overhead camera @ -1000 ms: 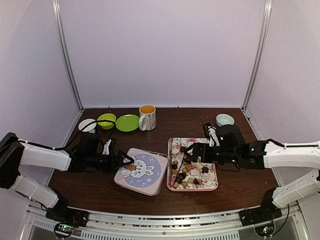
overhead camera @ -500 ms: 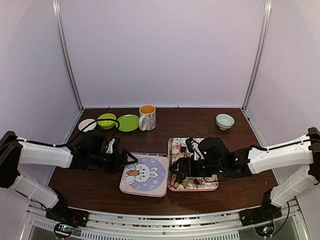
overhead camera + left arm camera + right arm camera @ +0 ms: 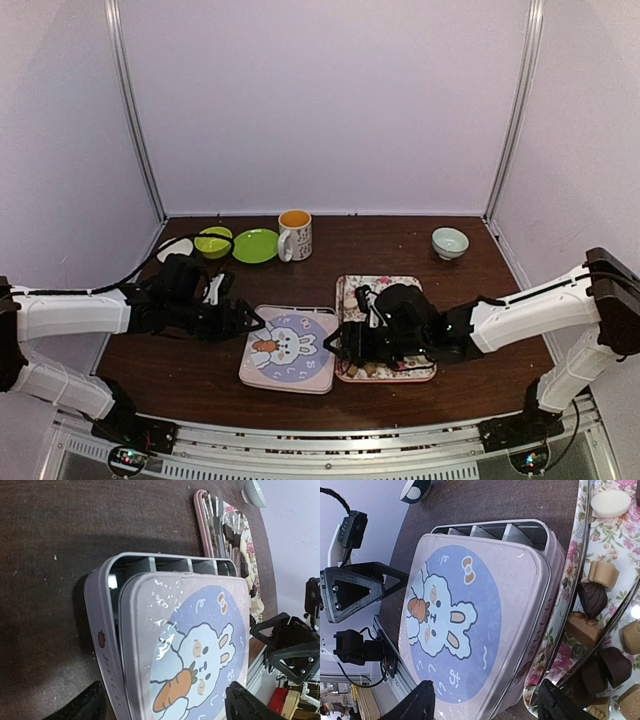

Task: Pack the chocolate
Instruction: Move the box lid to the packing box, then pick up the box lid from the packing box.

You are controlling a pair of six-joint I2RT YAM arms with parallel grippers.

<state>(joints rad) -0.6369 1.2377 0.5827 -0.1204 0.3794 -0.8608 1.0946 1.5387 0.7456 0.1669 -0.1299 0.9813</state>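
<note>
A pink tin with a rabbit lid (image 3: pixel 288 348) lies beside the pink floral tray (image 3: pixel 352 287). The lid (image 3: pixel 195 630) sits shifted, baring empty compartments (image 3: pixel 165 565) along the far edge; they also show in the right wrist view (image 3: pixel 490 530). The chocolate, dark (image 3: pixel 592 599), tan (image 3: pixel 602 574) and cream (image 3: pixel 611 502) pieces, lies on the tray (image 3: pixel 620 535) with thin metal tongs (image 3: pixel 555 665). My left gripper (image 3: pixel 248 322) is open at the tin's left edge, its fingers straddling the lid (image 3: pixel 165 707). My right gripper (image 3: pixel 340 345) is open at the tin's right edge (image 3: pixel 487 705).
At the back left stand a mug (image 3: pixel 295 233), a green plate (image 3: pixel 255 245), a green bowl (image 3: pixel 213 241) and a white dish (image 3: pixel 175 250). A small pale bowl (image 3: pixel 449 241) sits at the back right. My right arm covers most of the tray.
My right arm has swung left from over the tray to the tin's right edge. The tin has turned square and moved against the tray. My left gripper stays at the tin's left edge.
</note>
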